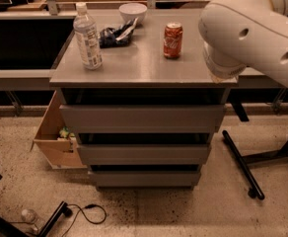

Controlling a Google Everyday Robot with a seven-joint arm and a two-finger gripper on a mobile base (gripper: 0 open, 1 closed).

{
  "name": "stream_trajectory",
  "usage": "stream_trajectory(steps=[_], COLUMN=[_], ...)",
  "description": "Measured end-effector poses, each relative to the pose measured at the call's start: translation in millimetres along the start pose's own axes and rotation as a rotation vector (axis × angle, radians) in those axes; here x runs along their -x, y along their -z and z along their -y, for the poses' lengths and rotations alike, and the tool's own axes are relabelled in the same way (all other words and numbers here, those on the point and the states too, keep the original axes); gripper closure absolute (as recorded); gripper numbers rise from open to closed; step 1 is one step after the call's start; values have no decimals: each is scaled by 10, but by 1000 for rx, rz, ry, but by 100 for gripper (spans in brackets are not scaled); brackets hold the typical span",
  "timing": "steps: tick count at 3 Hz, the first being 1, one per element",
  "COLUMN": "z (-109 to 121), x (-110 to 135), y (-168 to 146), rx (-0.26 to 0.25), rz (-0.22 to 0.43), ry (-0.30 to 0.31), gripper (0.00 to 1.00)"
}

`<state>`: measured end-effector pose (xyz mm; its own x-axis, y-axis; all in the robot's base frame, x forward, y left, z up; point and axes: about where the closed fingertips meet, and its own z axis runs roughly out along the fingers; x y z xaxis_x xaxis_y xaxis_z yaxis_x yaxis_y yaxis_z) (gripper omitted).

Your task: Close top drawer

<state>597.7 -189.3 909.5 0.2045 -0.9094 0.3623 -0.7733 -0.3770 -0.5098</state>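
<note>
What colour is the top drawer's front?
Plain grey top drawer, camera view. The gripper is in sight at the end of the white arm, upper right.

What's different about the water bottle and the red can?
The water bottle is clear and taller; the red can is shorter and opaque. The bottle stands left on the cabinet top, the can right of centre. Both stand upright. The gripper is in view at the end of the white arm, upper right.

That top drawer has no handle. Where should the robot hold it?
Probably no grip needed: the top drawer has a plain flat front, so push its middle straight from the front. Its top edge, under a dark gap, is the only lip. The gripper is in view at the end of the white arm, upper right.
</note>
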Motion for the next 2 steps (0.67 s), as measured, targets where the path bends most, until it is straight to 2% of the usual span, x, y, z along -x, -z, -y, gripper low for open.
stream_trajectory(steps=[1, 2], z=[-913, -1003], x=[-494, -495], y=[470, 480], rx=[214, 254], rz=[-97, -105], ry=[-129, -124], gripper=[97, 75])
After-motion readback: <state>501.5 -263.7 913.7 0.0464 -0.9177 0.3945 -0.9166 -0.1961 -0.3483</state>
